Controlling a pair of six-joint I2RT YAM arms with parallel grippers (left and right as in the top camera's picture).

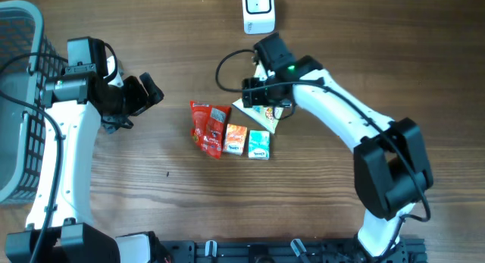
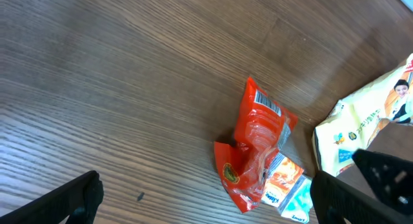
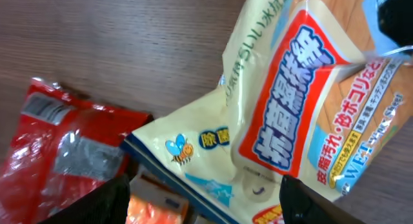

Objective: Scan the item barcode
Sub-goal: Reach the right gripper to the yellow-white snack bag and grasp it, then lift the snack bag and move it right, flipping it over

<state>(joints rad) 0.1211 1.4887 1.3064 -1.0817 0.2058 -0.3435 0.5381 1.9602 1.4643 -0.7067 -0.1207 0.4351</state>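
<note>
Just right of the red snack packet, the right gripper hovers open above a cream wet-wipes pack, its fingers not yet around it. An orange carton and a teal carton line up at the red packet's right, just below the pack. Left of the packet, the left gripper hangs with jaws spread wide, holding nothing. The white scanner sits up and right of the packet.

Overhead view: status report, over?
Left gripper open, idle. Right gripper open above wipes pack. Red pouch, orange box, teal box alongside.
</note>
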